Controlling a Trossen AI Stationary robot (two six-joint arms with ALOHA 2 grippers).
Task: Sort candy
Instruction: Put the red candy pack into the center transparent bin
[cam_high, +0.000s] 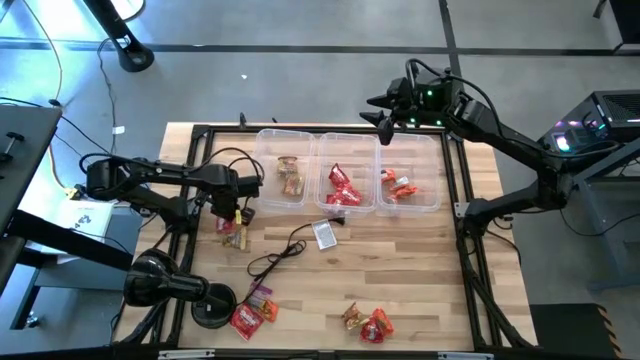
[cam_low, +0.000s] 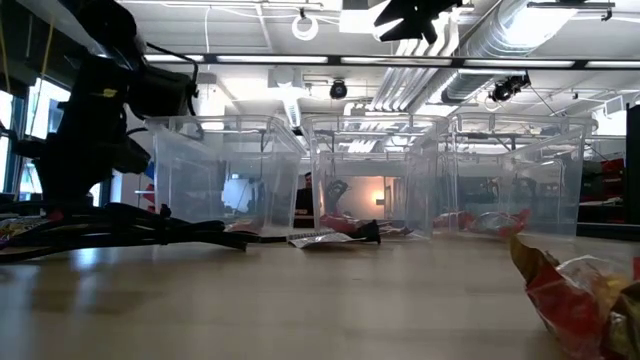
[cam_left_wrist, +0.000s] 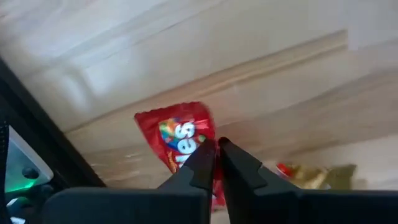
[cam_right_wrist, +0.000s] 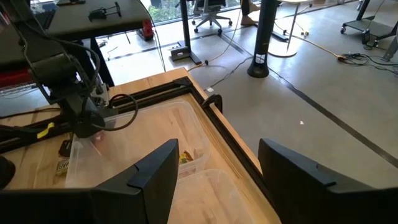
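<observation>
Beside the brown-candy bin (cam_high: 283, 168): your left end effector (cam_left_wrist: 216, 151) pinched a red candy (cam_left_wrist: 180, 138) on the surface (cam_high: 420, 270).
Above the bins: your right end effector (cam_right_wrist: 214, 168) hung spread.

Red candy (cam_left_wrist: 180, 140), lower end hidden behind the left claw (cam_left_wrist: 217, 147).

Wooden table (cam_high: 420, 270) — bins (cam_high: 345, 170), candy (cam_high: 366, 322), tag (cam_high: 325, 234) on it.

Three bins (cam_high: 345, 170) in a row behind scattered candy (cam_high: 365, 322).
</observation>
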